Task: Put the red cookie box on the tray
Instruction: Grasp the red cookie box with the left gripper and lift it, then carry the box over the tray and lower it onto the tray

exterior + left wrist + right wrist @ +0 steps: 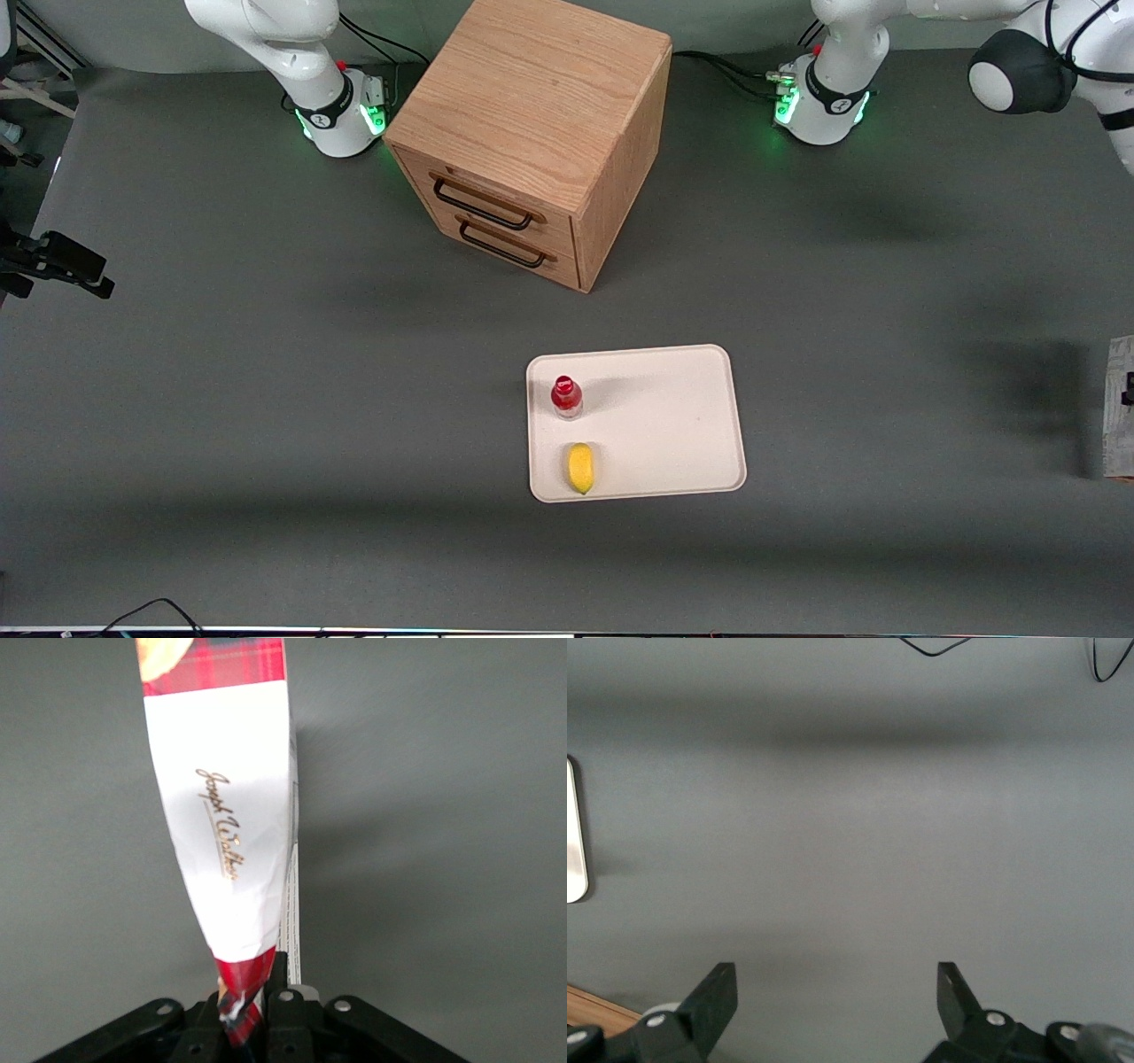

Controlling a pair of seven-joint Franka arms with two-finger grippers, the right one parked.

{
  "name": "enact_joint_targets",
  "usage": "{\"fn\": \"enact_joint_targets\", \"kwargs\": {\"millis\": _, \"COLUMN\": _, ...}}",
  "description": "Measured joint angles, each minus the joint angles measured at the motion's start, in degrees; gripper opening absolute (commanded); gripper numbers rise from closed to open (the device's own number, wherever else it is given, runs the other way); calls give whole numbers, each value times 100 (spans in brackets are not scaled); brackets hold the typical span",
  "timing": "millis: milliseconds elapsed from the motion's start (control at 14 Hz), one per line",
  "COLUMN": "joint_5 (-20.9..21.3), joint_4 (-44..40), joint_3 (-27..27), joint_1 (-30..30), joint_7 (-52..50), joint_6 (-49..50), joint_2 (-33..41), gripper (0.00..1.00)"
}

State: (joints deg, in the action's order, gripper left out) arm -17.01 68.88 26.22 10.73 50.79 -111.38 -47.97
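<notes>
A: Step logged: red cookie box (226, 815) held, gripper (257, 1001) jaws clamped on its end, above the worktop's (266, 399) working-arm edge.

B: Next judged: transport to tray (673, 416), lowered beside bottle (566, 396) and lemon (580, 467).

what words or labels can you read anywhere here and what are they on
"Joseph Walker": gold script on the white band of the red cookie box, clamped in the gripper at the working arm's end of the table.
Red-capped bottle on the tray: cap mark too small to read.
Drawer cabinet: no text.
</notes>
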Motion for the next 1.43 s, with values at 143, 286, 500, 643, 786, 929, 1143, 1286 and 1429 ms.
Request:
{"fn": "enact_joint_targets", "kwargs": {"millis": 143, "joint_5": 2, "joint_4": -542, "joint_3": 9, "joint_1": -103, "joint_7": -524, "joint_6": 916, "joint_2": 190, "gripper": 0}}
{"fn": "enact_joint_targets", "kwargs": {"millis": 286, "joint_5": 0, "joint_4": -924, "joint_3": 8, "joint_1": -279, "joint_7": -1145, "joint_6": 1642, "joint_2": 452, "gripper": 0}}
{"fn": "enact_joint_targets", "kwargs": {"millis": 500, "joint_5": 134, "joint_4": -1119, "joint_3": -223, "joint_1": -620, "joint_7": -2503, "joint_6": 2504, "joint_2": 1058, "gripper": 0}}
{"fn": "enact_joint_targets", "kwargs": {"millis": 643, "joint_5": 802, "joint_4": -1120, "joint_3": -1182, "joint_1": -671, "joint_7": -3805, "joint_6": 2824, "joint_2": 1577, "gripper": 0}}
{"fn": "enact_joint_targets", "kwargs": {"millis": 786, "joint_5": 1475, "joint_4": -1079, "joint_3": -2415, "joint_1": -729, "joint_7": -5283, "joint_6": 3071, "joint_2": 1944, "gripper": 0}}
{"fn": "enact_joint_targets", "kwargs": {"millis": 929, "joint_5": 1790, "joint_4": -953, "joint_3": -3371, "joint_1": -820, "joint_7": -6498, "joint_6": 3104, "joint_2": 2020, "gripper": 0}}
{"fn": "enact_joint_targets", "kwargs": {"millis": 1143, "joint_5": 2053, "joint_4": -348, "joint_3": -4376, "joint_1": -836, "joint_7": -7672, "joint_6": 2467, "joint_2": 1933, "gripper": 0}}
{"fn": "enact_joint_targets", "kwargs": {"millis": 1286, "joint_5": 2217, "joint_4": 298, "joint_3": -4827, "joint_1": -848, "joint_7": -8168, "joint_6": 1439, "joint_2": 1806, "gripper": 0}}
{"fn": "enact_joint_targets", "kwargs": {"millis": 1429, "joint_5": 2438, "joint_4": 999, "joint_3": -5138, "joint_1": -867, "joint_7": -8396, "joint_6": 303, "joint_2": 1569, "gripper": 0}}
